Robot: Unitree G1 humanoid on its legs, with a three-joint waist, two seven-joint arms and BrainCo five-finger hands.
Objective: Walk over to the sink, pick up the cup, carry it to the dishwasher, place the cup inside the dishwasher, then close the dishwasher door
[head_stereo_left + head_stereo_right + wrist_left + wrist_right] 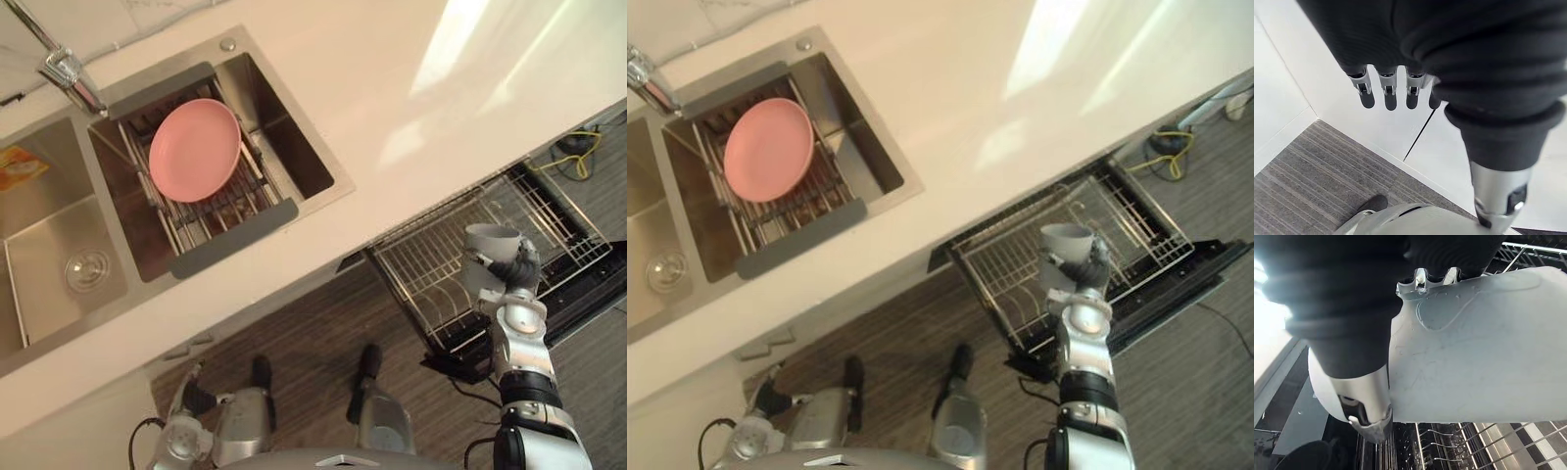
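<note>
The right hand (pixel 511 282) has its fingers wrapped round the pale grey cup (pixel 490 239), above the pulled-out dishwasher rack (pixel 421 259). The cup looks light, rigid and smooth, probably slippery, so a grip round its wall suits it. The left hand (pixel 1390 95) hangs with its fingers relaxed.

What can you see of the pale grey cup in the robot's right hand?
The pale grey cup is smooth and plain, plastic or ceramic by its look, with a round open mouth facing up and no handle showing. Water streaks mark its wall in the right wrist view. The right hand is curled round its upper wall, holding it roughly upright above the pulled-out wire dishwasher rack.
</note>
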